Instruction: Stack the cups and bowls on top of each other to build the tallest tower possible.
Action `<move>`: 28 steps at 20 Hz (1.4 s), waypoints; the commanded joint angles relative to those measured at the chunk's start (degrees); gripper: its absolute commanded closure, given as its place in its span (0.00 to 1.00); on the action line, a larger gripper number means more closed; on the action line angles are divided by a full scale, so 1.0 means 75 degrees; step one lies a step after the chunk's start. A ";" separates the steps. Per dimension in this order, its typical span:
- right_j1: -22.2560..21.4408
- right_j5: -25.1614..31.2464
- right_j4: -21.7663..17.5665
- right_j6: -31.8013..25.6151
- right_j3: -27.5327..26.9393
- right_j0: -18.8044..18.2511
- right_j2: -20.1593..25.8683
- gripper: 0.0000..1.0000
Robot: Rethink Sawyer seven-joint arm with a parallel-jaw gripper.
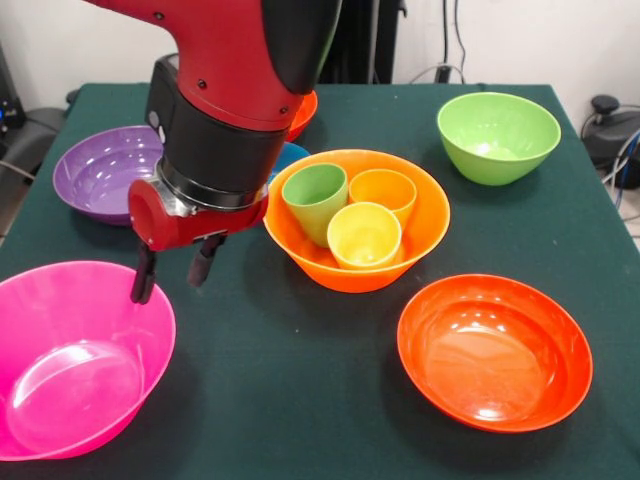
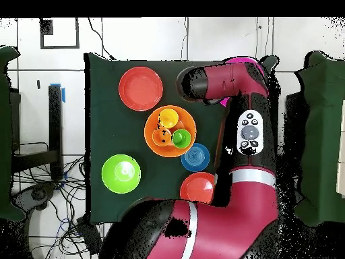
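The table (image 1: pixel 300 400), covered in dark green cloth, carries everything. The robot arm (image 1: pixel 235 70) comes down over it, and its gripper (image 1: pixel 172 272) hangs just above the far rim of the pink bowl (image 1: pixel 75 355), its two black fingers spread apart with nothing between them.

Taking the light orange bowl (image 1: pixel 420 225) as the landmark near the table's middle: in the front view the pink bowl lies toward the camera and to the left of it, one red-orange bowl (image 1: pixel 495 350) toward the camera and to the right, the lime green bowl (image 1: pixel 497 135) behind it to the right, and the purple bowl (image 1: pixel 100 170) to its left. Only slivers of the blue bowl (image 1: pixel 292 152) and of a second red-orange bowl (image 1: pixel 305 110) show past the arm, behind the landmark.

The overhead view shows those two bowls nearly whole, while there the arm covers the pink and purple bowls.

Counted across both views: seven bowls, each standing singly on the cloth. Three cups sit upright inside the light orange bowl, close together: the green cup (image 1: pixel 315 200), the orange cup (image 1: pixel 383 192) and the yellow cup (image 1: pixel 364 236). No bowl rests on another.
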 commanded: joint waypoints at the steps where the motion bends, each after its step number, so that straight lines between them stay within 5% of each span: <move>1: 0.0158 -0.0328 0.0029 0.0744 0.0704 0.0238 0.0244 0.00; 28: 0.0454 -0.1175 -0.0138 0.0620 0.0456 0.0354 -0.0149 0.00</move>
